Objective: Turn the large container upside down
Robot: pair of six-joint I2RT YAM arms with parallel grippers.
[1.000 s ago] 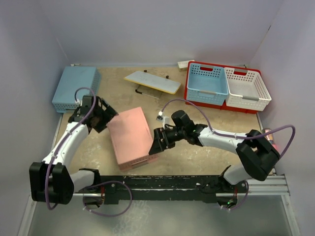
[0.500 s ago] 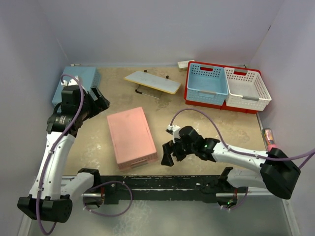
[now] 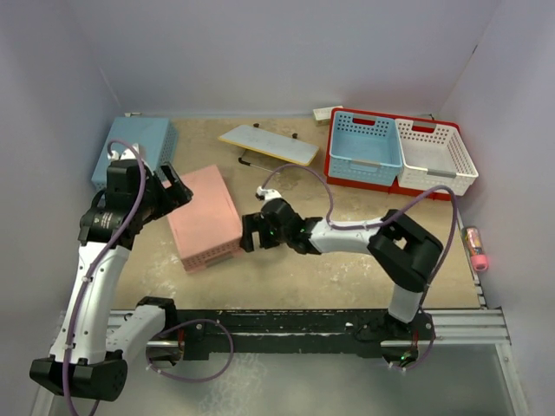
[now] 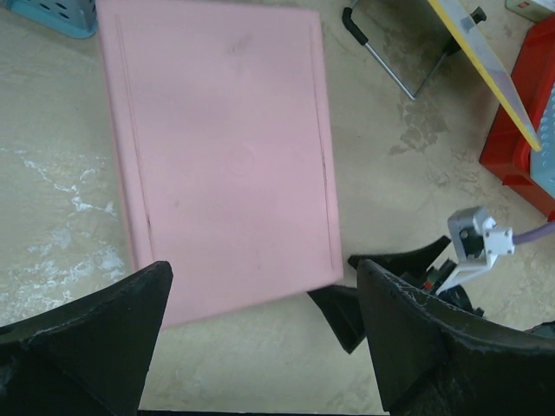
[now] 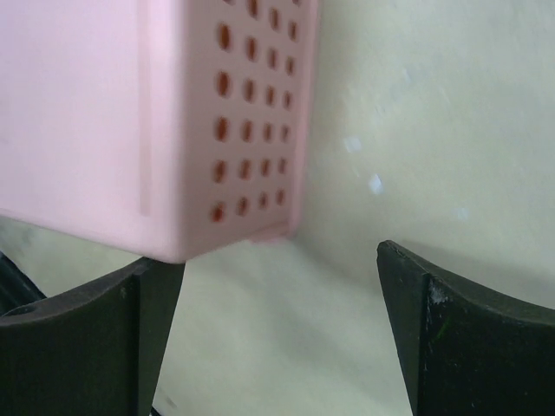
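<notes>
The large red container [image 3: 332, 161] stands upright at the back right, holding a light-blue basket [image 3: 365, 137] and a white basket [image 3: 436, 154]. Its red corner shows at the right edge of the left wrist view [image 4: 519, 130]. An upside-down pink perforated basket [image 3: 204, 217] lies left of centre. My left gripper [image 3: 173, 189] is open and empty over the pink basket's left side [image 4: 221, 147]. My right gripper [image 3: 250, 234] is open and empty at that basket's near right corner [image 5: 199, 130]. Both grippers are far from the red container.
An upside-down light-blue basket [image 3: 134, 152] lies at the back left. A yellow-edged board on a wire stand [image 3: 269, 143] sits at the back centre. A small pink object [image 3: 477, 247] lies by the right wall. Walls enclose three sides.
The pink basket has shifted left and toward the back. My right arm has swung left, its gripper now at the basket's corner. My left gripper has stayed by the basket's left side.
</notes>
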